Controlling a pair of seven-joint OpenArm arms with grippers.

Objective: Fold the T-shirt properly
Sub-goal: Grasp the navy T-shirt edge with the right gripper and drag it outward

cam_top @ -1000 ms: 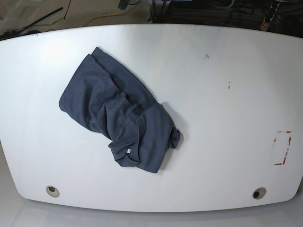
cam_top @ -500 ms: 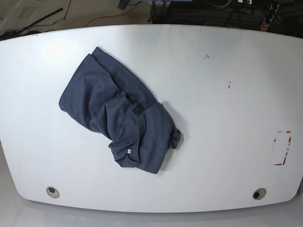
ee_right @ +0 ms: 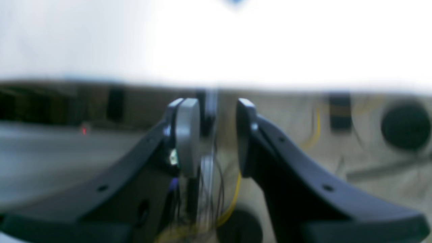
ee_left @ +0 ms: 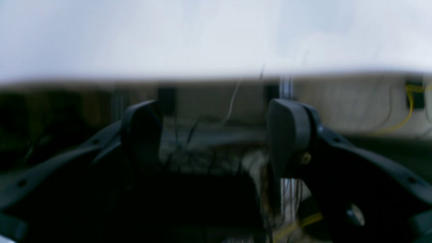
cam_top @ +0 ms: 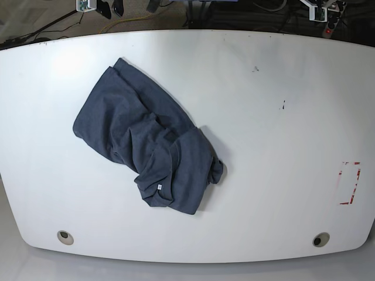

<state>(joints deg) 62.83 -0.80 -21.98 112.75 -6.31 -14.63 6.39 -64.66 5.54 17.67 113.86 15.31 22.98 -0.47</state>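
The T-shirt (cam_top: 140,140) lies crumpled in a loose heap on the left half of the white table (cam_top: 263,146), dark slate-blue, with its small white neck tag (cam_top: 159,187) facing up near the front. No lettering shows. My right gripper (ee_right: 214,135) is partly shut and empty, and shows in the base view (cam_top: 111,8) at the top left edge, beyond the table's far side. My left gripper (ee_left: 214,135) is open wide and empty. The left arm's end (cam_top: 319,9) shows at the top right edge. Both are far from the shirt.
A red-marked rectangle (cam_top: 350,182) is at the table's right edge. Two round holes (cam_top: 65,236) (cam_top: 320,239) sit near the front corners. Small dark marks (cam_top: 284,105) dot the right half. Cables and a power strip lie on the floor behind the table.
The ends of both arms have come into the base view at its top edge. The T-shirt has not moved.
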